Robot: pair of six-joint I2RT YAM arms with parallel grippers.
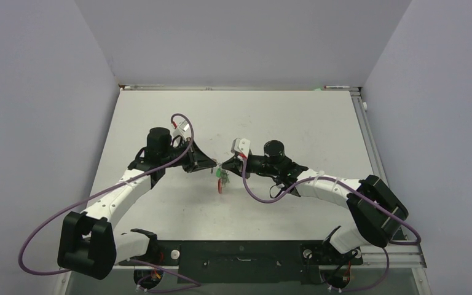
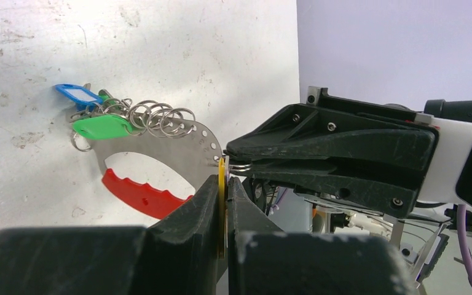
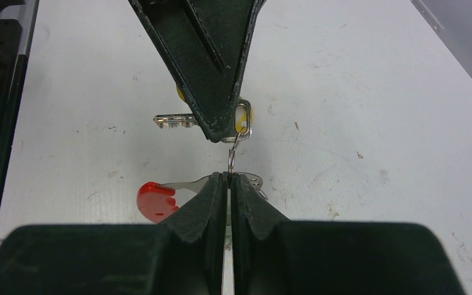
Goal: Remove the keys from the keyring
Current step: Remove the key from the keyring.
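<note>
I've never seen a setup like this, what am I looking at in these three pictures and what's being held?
Two robot arms work on a white table. One picture looks down from above; the other two come from cameras on each wrist. The left tool is shut on a yellow-tagged key. The right tool is shut on the keyring, a curved metal strip with a red grip. A blue tag and a green tag are ringed onto it.

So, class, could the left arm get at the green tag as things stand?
Probably not yet: the left gripper is shut on the yellow tag. Otherwise nothing blocks the green tag at the far end of the keyring.
</note>
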